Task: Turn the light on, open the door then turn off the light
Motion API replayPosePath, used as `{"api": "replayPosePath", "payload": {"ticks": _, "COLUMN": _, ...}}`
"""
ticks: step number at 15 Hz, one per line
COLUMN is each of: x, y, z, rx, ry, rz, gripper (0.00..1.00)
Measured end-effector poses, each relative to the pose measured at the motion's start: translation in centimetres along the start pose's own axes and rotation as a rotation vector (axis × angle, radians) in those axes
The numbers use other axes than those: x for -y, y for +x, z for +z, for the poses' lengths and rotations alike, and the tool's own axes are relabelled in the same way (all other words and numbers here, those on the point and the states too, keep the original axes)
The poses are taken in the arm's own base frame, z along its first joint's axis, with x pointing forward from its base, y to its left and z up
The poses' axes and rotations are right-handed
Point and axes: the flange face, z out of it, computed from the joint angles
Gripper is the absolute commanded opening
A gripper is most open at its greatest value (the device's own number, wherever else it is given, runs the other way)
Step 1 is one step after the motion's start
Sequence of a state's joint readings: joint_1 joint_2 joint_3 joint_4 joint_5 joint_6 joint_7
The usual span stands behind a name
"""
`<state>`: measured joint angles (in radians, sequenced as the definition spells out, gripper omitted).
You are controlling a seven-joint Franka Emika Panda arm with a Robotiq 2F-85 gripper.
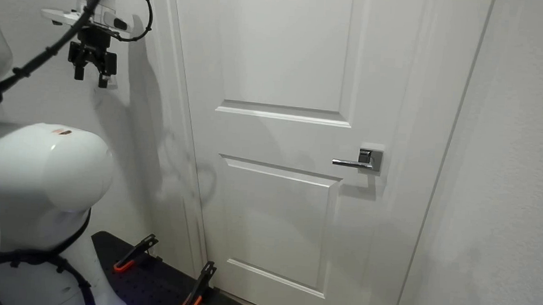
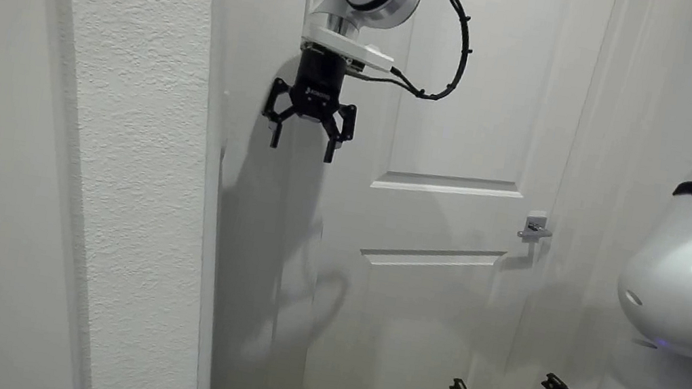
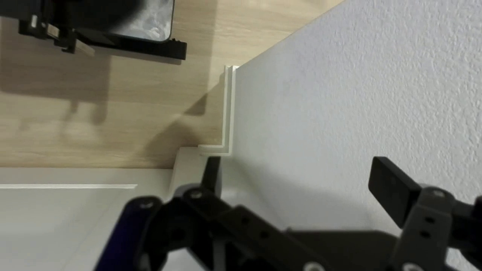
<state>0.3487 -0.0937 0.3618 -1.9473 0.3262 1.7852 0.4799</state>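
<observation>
Lighting seemingly done, opening due, we judge.
Jaws apart, the Robotiq gripper (image 1: 91, 79) hangs near the wall (image 1: 69, 107); the panelled door (image 1: 295, 140) beside it stands shut; next we likely reach its lever handle (image 1: 361, 164).

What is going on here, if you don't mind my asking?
A white robot arm holds its black two-fingered hand open in mid-air near a textured white wall, gripping nothing. The silver metal lever handle is untouched, on the far side of the tall white panelled door. The door looks shut, so opening it seems still to come.
</observation>
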Motion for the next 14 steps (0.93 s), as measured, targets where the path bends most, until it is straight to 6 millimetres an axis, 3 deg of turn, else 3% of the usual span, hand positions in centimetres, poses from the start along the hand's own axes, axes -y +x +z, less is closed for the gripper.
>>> {"api": "replayPosePath", "payload": {"ticks": 7, "x": -0.7, "y": -3.5, "z": -0.2, "rx": -0.12, "ry": -0.203, "rz": 0.07, "gripper": 1.0}}
{"api": "replayPosePath", "payload": {"ticks": 14, "x": -5.3, "y": -6.9, "z": -0.3, "rx": -0.206, "ry": -0.318, "rz": 0.116, "gripper": 1.0}}
